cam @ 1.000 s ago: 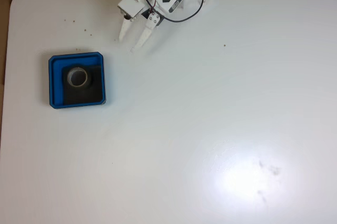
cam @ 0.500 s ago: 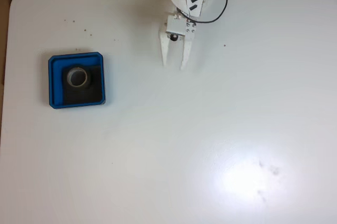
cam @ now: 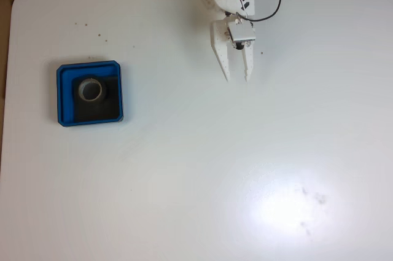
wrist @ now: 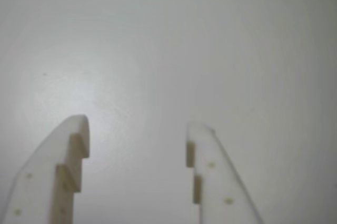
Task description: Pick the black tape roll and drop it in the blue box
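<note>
While the black tape roll (cam: 91, 90) lies flat on the dark floor of the blue box (cam: 66, 74), toward its upper half in the fixed view, the white gripper (cam: 237, 78) hangs well to the right of the box over the bare white table (cam: 202, 169). Its two fingers (wrist: 66, 168) stand apart with nothing between them, tips pointing down the frame. No lettering is legible; red and black wires loop beside the arm.

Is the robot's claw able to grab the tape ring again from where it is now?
Probably yes. The gripper is open and empty, and only bare table lies between it and the black tape roll. The roll sits uncovered in the blue box, whose rim looks low.
</note>
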You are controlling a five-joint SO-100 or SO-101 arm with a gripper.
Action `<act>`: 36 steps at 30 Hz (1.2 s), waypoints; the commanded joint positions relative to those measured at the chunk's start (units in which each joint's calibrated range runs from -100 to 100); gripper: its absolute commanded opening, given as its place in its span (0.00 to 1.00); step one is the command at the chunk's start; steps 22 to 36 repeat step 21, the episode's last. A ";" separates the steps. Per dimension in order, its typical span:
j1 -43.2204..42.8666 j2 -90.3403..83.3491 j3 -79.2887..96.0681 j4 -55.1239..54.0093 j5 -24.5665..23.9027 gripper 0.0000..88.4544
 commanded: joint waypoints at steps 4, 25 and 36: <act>0.20 -0.75 0.81 -0.62 -0.12 0.02; 0.10 -0.67 0.81 -0.62 0.15 0.02; 0.10 -0.67 0.81 -0.62 0.15 0.02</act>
